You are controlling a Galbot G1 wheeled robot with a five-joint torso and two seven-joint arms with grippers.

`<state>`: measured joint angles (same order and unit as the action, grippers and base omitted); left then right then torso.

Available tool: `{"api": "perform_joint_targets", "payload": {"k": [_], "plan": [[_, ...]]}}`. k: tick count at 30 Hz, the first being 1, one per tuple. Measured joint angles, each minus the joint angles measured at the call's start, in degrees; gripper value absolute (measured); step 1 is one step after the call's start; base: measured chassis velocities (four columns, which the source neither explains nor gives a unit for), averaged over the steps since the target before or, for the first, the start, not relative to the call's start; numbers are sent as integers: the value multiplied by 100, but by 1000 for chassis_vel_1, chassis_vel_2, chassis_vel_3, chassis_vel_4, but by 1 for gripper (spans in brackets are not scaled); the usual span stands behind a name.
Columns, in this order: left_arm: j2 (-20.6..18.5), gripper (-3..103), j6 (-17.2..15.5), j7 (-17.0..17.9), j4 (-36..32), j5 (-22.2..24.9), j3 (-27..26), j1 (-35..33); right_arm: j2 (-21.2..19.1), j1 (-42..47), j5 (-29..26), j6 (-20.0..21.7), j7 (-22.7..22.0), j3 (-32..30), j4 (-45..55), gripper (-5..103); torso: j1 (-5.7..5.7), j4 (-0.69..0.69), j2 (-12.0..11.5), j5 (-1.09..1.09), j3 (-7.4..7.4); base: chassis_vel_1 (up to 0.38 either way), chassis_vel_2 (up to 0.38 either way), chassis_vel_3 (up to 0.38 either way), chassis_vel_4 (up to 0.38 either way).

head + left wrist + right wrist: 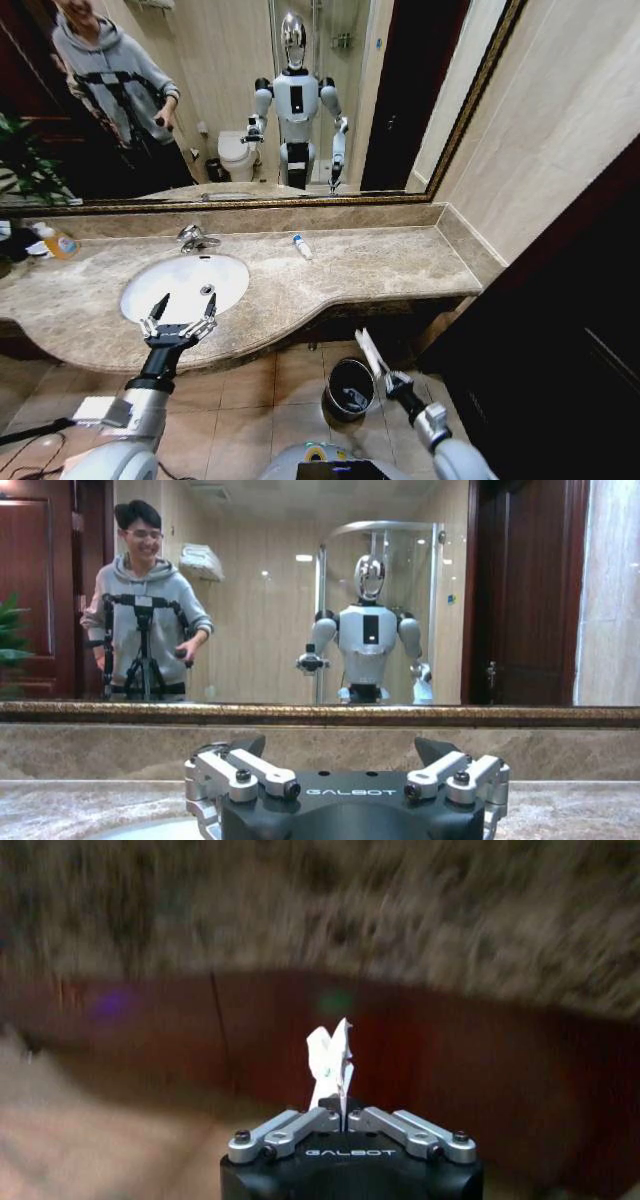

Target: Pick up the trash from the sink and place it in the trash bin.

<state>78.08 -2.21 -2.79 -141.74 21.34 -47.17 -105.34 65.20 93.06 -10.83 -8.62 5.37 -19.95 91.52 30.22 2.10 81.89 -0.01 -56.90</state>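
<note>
The right gripper [377, 362] is pinched tight on a white piece of trash [331, 1060], low down just above the black trash bin [349, 389] on the floor. The left gripper [178, 317] is wide open with nothing in it, over the front edge of the white sink [185, 283].

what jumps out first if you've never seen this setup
The left gripper hangs open over the front rim of the white oval sink in the beige marble countertop. Lower down, the right gripper is shut on a crumpled white scrap of paper, just above the small round black trash bin on the tiled floor.
</note>
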Motion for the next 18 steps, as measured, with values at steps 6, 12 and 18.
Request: {"api": "perform_joint_targets", "payload": {"k": [6,12,18], "plan": [[0,100,0,0,0,0,1,0,350,-718,443,367,138,297,-1083,0,1,1,-1,1,0,0,0,0,0],[0,100,0,0,0,0,0,0,502,-1137,718,476,170,514,-1730,0,0,1,-1,0,0,0,0,0,0],[0,100,0,0,0,0,0,0,643,-1523,928,542,198,647,-2230,0,1,1,-1,0,-1,0,0,0,0]]}}
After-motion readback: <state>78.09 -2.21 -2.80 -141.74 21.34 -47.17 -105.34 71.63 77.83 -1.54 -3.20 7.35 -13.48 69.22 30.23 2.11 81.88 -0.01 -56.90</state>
